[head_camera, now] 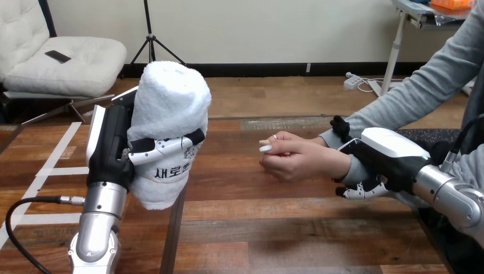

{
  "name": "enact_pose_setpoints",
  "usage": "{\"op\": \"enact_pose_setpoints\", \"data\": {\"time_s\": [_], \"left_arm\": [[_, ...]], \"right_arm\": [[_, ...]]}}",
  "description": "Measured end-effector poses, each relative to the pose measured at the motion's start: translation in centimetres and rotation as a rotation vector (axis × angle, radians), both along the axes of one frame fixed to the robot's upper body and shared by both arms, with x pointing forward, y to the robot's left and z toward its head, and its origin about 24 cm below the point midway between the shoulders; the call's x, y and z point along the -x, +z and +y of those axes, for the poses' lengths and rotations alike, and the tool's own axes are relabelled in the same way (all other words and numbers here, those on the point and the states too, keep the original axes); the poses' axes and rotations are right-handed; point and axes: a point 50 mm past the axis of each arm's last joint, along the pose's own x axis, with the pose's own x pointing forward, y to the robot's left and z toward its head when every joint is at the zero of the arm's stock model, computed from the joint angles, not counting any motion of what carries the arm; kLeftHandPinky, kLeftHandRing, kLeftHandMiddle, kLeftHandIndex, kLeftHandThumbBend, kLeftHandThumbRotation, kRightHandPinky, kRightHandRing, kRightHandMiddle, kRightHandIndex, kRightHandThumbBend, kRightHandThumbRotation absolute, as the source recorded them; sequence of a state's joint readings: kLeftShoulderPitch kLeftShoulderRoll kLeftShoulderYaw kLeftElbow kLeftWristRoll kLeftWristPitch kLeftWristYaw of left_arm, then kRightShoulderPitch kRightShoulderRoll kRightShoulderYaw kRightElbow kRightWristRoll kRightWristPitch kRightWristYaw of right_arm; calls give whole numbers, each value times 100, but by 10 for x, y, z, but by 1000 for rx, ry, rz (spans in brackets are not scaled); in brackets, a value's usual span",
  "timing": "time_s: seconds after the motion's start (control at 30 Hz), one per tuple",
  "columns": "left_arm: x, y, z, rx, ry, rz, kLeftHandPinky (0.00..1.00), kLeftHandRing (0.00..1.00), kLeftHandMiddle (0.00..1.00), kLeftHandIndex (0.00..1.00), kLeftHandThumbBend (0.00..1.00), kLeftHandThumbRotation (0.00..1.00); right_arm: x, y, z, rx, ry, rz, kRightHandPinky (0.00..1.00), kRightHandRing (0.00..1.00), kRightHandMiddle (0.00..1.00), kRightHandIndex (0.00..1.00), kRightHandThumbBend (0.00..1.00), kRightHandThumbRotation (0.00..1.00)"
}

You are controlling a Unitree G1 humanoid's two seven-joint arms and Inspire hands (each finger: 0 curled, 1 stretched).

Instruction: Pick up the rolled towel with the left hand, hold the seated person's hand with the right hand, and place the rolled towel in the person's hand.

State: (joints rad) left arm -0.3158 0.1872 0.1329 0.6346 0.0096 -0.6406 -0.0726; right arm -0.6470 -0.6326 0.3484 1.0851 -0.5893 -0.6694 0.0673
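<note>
- Towel delivery in mid-air: your left hand [112, 149] grips the rolled towel [171, 97] upright, lifted clear of the worktop [257, 228] near its left edge, seemingly so the roll can cross without dragging on the wood.
- Its fingers [165, 145] wrap the front of the roll's lower half, with the palm behind. The upper half stands free above the grip, which leaves the person a part to take.
- Your right hand [388, 151] reaches in from the worktop's right edge and clasps the person's wrist [341, 162], thumb over the top and fingers curled beneath. By the look of it, this steadies the arm for the handover.
- The person's hand [297, 158] hovers just above the worktop, right of its middle, with fingers loosely curled and pointing toward the towel.
- Towel and person's hand are well apart, with bare wood between them. Pick-up and hold look done, and the placing remains.
- Your next move is to carry the roll rightward. Those curled fingers may need to open first, or the towel could slip to the worktop.
</note>
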Motion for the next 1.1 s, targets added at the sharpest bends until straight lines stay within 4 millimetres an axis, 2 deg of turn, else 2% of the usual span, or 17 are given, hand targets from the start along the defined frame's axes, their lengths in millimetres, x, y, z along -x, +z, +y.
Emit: {"op": "enact_pose_setpoints", "data": {"time_s": [0.5, 1.1], "left_arm": [[1, -1, 0, -1, 4, 2, 29, 33, 39, 40, 61, 0], [1, -1, 1, 4, 20, -1, 31, 34, 39, 40, 62, 0]], "right_arm": [[1, 0, 1, -7, 9, -8, 32, 36, 43, 47, 47, 4], [1, -1, 0, -1, 8, -7, 31, 35, 42, 46, 45, 6]]}}
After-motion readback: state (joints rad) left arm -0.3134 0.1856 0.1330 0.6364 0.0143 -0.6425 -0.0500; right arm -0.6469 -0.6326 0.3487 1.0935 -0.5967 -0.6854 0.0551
